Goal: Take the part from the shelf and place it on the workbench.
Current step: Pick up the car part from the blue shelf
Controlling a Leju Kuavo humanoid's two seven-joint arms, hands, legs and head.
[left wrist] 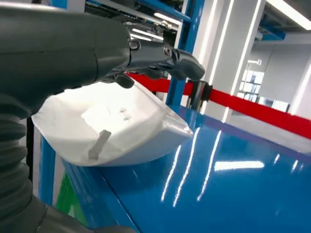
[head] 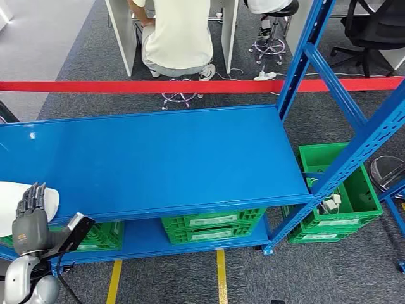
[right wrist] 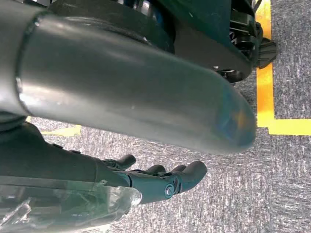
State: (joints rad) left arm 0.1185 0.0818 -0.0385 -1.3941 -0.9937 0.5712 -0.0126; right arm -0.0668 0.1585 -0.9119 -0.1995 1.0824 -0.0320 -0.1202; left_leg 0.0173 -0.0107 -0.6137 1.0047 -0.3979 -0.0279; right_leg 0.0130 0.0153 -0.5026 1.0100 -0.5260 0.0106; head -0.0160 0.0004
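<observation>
The left hand [head: 31,212] holds its fingers over the white part [head: 8,204] lying on the blue shelf [head: 157,158]. The right hand [right wrist: 161,179] hangs with fingers loosely extended, holding nothing. Green crates [head: 212,227] sit below; contents cannot be told.

The part [head: 12,202] is lying at the far left end of the blue shelf [head: 157,158], on its top deck, right at the front edge. It is showing as a smooth white shell with rounded edges, wide and shallow, tapering toward one end. In the left wrist view the part [left wrist: 110,126] is resting flat on the glossy blue surface, its visible face carrying a small grey strip and a couple of tiny marks. The left hand [head: 30,218] is sitting over its near edge, dark fingers [left wrist: 176,60] reaching across the top; whether they are actually pressing on it is not clear.
</observation>
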